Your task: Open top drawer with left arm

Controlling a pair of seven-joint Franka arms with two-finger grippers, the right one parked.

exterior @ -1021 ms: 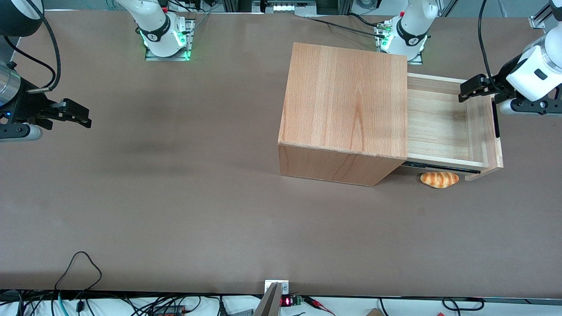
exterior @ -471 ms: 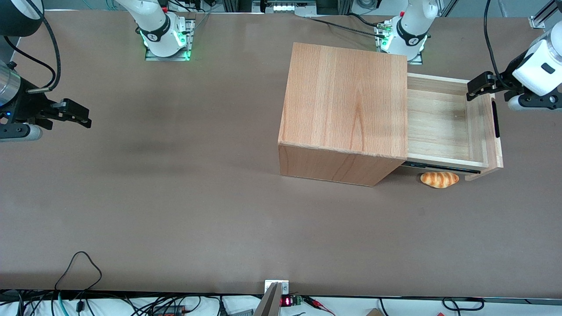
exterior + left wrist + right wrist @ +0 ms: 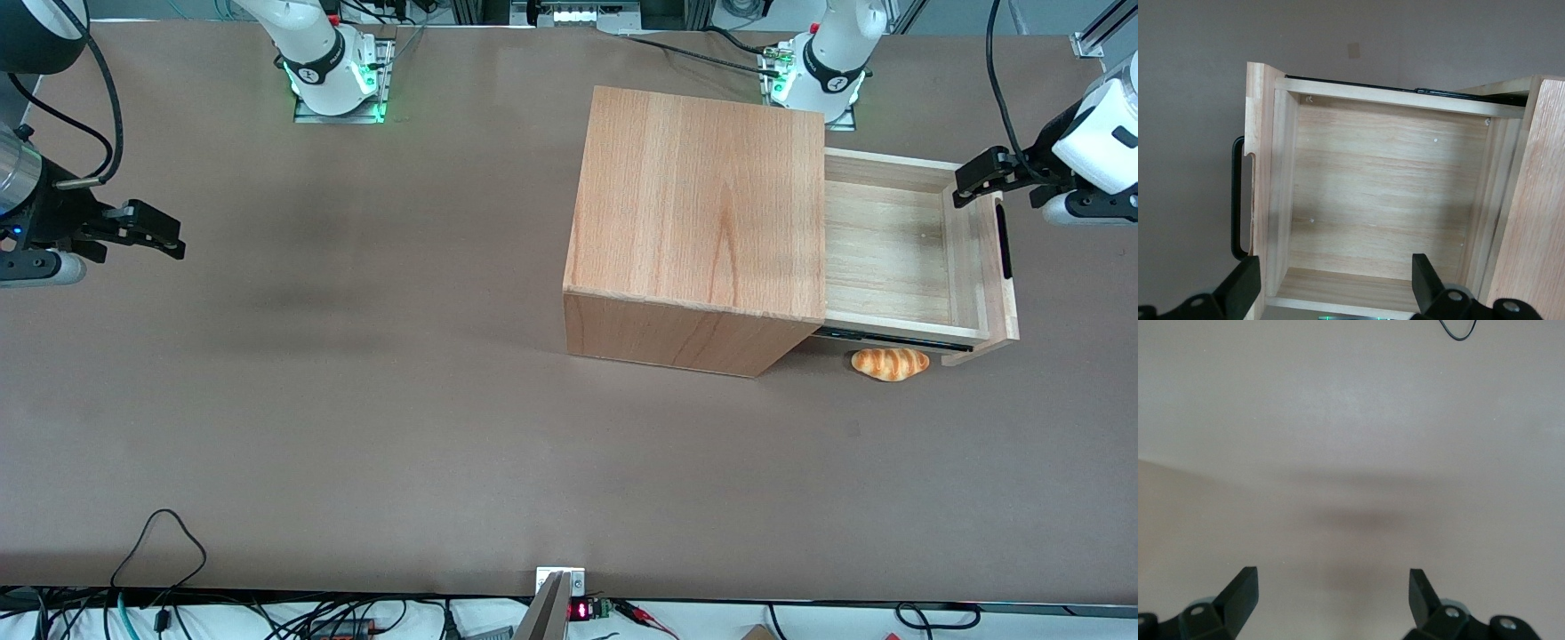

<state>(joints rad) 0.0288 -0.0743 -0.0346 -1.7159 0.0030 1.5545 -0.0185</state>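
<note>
1. Drawer [image 3: 898, 258] at the top of the wooden cabinet [image 3: 702, 204] stands pulled well out toward the working arm's end of the table [image 3: 356, 427], its pale plank floor bare.
2. Its thick front panel [image 3: 994, 267] carries a slim black handle [image 3: 1005, 240] on the outer face; in the wrist view the handle [image 3: 1237, 200] stands out from the panel as a narrow loop.
3. The left arm [image 3: 1098, 142] reaches in from the table's edge, with the gripper [image 3: 973, 178] above the drawer's corner farthest from the front camera, beside the front panel.
4. The gripper is released: in the wrist view its two black fingers [image 3: 1239, 288] are spread wide apart with nothing between them, looking down on the drawer's floor [image 3: 1385, 193].
5. It touches neither the handle nor the panel.
6. A small bread roll [image 3: 890, 363] lies on the table just beside the cabinet, nearer the front camera than the drawer and partly under the drawer's near edge.
</note>
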